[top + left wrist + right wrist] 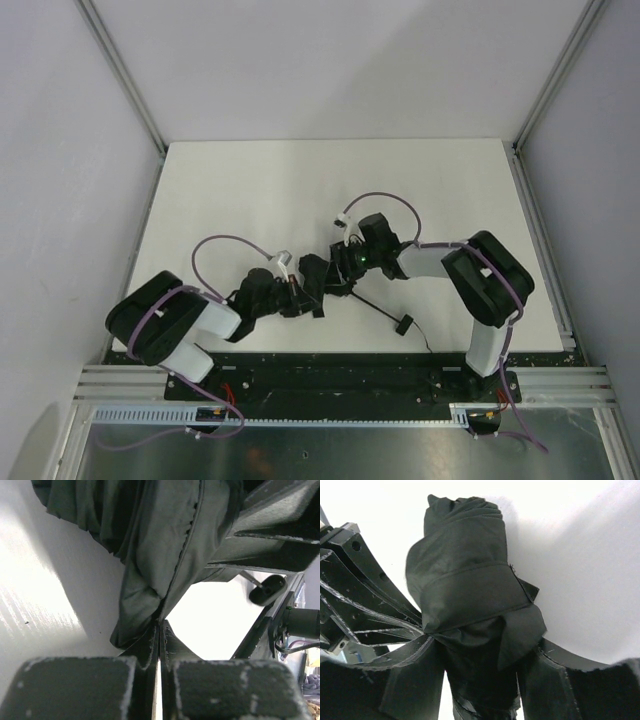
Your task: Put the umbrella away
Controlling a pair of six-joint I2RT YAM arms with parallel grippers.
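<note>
The black umbrella [315,278] lies folded in a bundle at the table's middle, between the two arms. Its small handle [404,323] sticks out on a thin shaft toward the near right and also shows in the left wrist view [267,590]. My left gripper [298,297] comes in from the left. Its fingertips [161,627] are pressed together on a thin edge of the umbrella's fabric [150,545]. My right gripper [338,272] straddles the bundle [465,580] from the right. Its jaws [486,647] stand apart, with slivers of light between each finger and the cloth.
The white table [250,190] is boxed in by grey walls and aluminium posts [125,75] at the back corners. A black base plate [330,375] and metal rails run along the near edge. Purple cables loop above both wrists.
</note>
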